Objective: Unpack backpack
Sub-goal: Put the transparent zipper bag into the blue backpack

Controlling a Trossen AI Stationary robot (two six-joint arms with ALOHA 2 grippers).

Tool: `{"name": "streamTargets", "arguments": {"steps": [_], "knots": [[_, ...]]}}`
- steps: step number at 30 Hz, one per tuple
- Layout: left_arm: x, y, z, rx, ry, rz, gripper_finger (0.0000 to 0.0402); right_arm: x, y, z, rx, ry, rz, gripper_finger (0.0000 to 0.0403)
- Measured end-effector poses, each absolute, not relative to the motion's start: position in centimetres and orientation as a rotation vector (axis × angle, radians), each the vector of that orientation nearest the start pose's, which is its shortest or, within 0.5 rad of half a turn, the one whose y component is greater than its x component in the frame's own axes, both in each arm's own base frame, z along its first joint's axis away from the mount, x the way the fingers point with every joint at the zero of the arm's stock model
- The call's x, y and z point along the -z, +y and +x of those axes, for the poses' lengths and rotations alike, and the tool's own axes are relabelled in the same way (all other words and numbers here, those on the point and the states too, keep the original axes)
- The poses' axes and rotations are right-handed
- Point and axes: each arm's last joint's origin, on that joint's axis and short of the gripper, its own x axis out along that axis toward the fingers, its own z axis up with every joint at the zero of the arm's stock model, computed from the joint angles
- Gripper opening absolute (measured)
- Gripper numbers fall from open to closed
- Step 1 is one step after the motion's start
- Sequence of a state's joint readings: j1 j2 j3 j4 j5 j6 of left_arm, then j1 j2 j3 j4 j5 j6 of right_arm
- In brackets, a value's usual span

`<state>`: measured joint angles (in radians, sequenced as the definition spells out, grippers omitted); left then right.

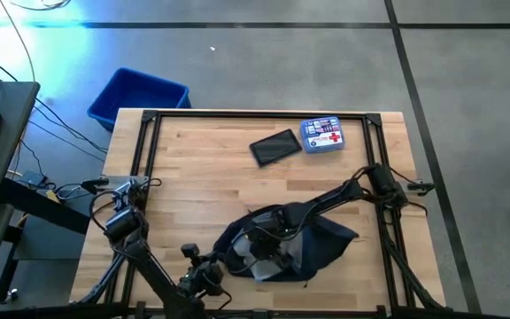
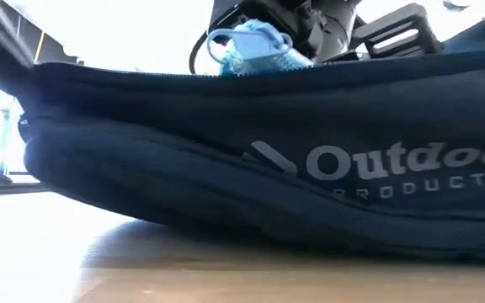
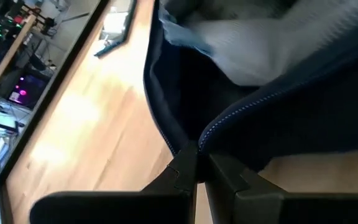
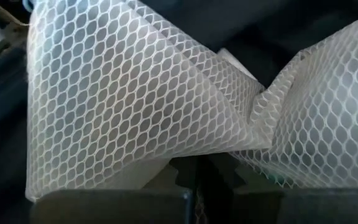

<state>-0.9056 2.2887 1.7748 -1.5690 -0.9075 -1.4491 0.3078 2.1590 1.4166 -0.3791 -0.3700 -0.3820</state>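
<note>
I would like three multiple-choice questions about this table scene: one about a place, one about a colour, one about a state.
1. Where does the black case lie?
A. inside the blue bin
B. on the table beside the first-aid box
C. on the floor

2. What colour is the bin?
A. red
B. green
C. blue

3. How is the left end effector?
A. shut on the backpack edge
B. wide open
C. holding the case

Answers:
1 B, both lie at the table's far side.
2 C, the high view shows it.
3 A, the left wrist view shows fabric pinched.
</note>
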Motion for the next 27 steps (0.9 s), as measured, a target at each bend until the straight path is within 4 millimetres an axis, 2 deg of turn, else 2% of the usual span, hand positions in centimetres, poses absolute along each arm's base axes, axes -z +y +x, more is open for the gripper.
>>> {"name": "streamTargets", "arguments": {"steps": [7,13,16,20,27], "knots": [[-16.6,-28.8,27.7,-0.733,0.814,0.468,0.0000,-11.4,13.5,40.5,-0.790,1.029,-0.282,0.0000],[-19.5,-30.7,28.2,-0.612,0.679,0.628,0.0000,-11.4,11.5,41.3,-0.725,1.026,-0.204,0.0000],[-20.5,-31.6,28.4,-0.560,0.675,0.654,0.0000,-11.6,10.8,41.9,-0.678,0.992,-0.160,0.0000],[-20.4,-32.2,28.8,-0.517,0.710,0.594,0.0000,-11.8,10.4,42.4,-0.605,0.961,-0.146,0.0000],[-18.6,-31.6,28.9,-0.537,0.788,0.510,0.0000,-12.8,10.1,41.9,-0.427,1.004,-0.314,0.0000]]}}
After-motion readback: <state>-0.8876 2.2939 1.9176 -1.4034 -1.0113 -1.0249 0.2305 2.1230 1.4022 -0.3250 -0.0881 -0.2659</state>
